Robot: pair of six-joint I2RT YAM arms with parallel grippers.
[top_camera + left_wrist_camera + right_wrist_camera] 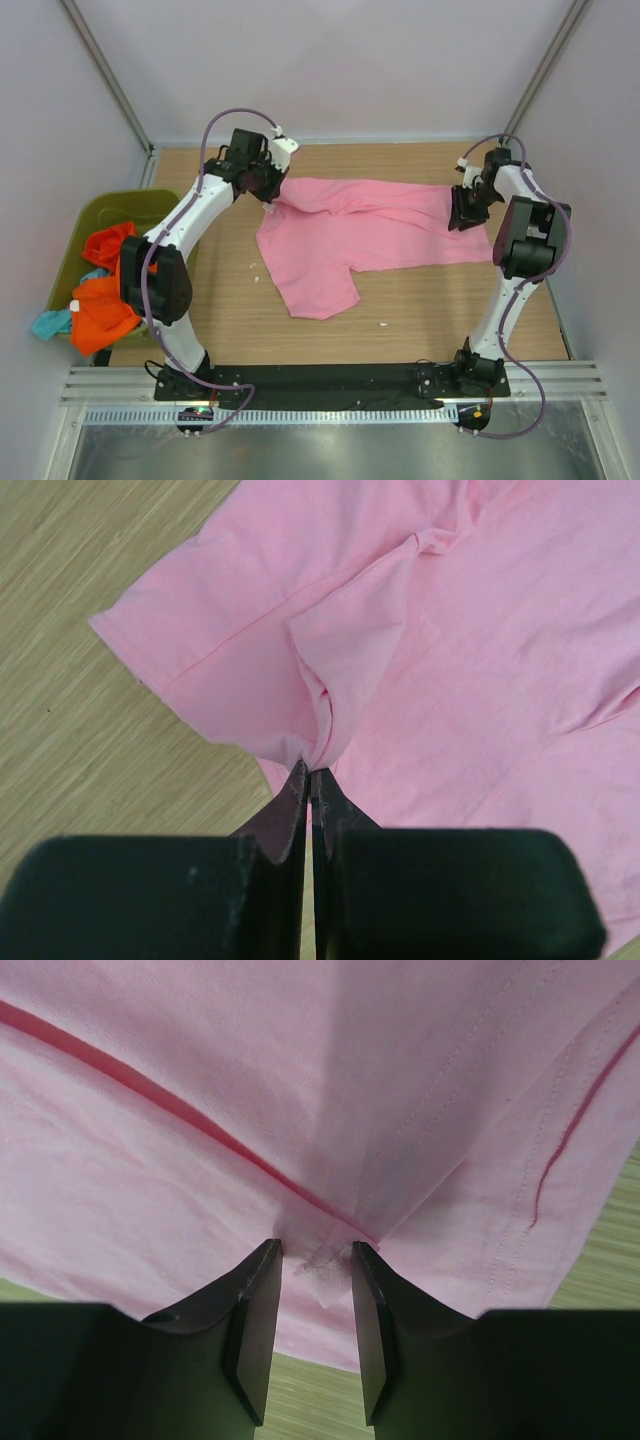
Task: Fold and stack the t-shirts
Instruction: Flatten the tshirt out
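Arm bases: both sit on the black rail at the near edge of the table [420,310]; only the top view shows them.
Bin: a green bin [110,210] stands off the table's left edge beside the left arm. It holds an orange garment [100,310], a red garment [108,245] and a teal cloth [48,323] that spills over its near-left rim. Neither wrist view shows any of this.
Pink t-shirt: the pink t-shirt [350,240] lies on the wooden table between the two arms, spread across the middle and far half. One flap reaches toward the near side, left of centre.
Top view only: it shows the shirt's whole outline, with a gripper at each end of it.
Left gripper: the left gripper [268,197] is at the shirt's far-left part. From above, its fingers can be seen reaching down to the fabric.
Left wrist view: the left gripper [309,780] has its fingers pressed together on a small raised pinch of pink fabric. Folds run away from the pinch, a hemmed edge lies flat on the wood to the left, and the shirt [480,680] fills the right side.
Right gripper: the right gripper [462,212] is at the shirt's right edge.
Right wrist view: the right gripper [315,1280] has a puckered bunch of cloth between its still open fingertips. A narrow gap below the tips shows the table. The fabric [200,1110] slopes up to the tips, with dark creases and stitched seams that the top view does not resolve.
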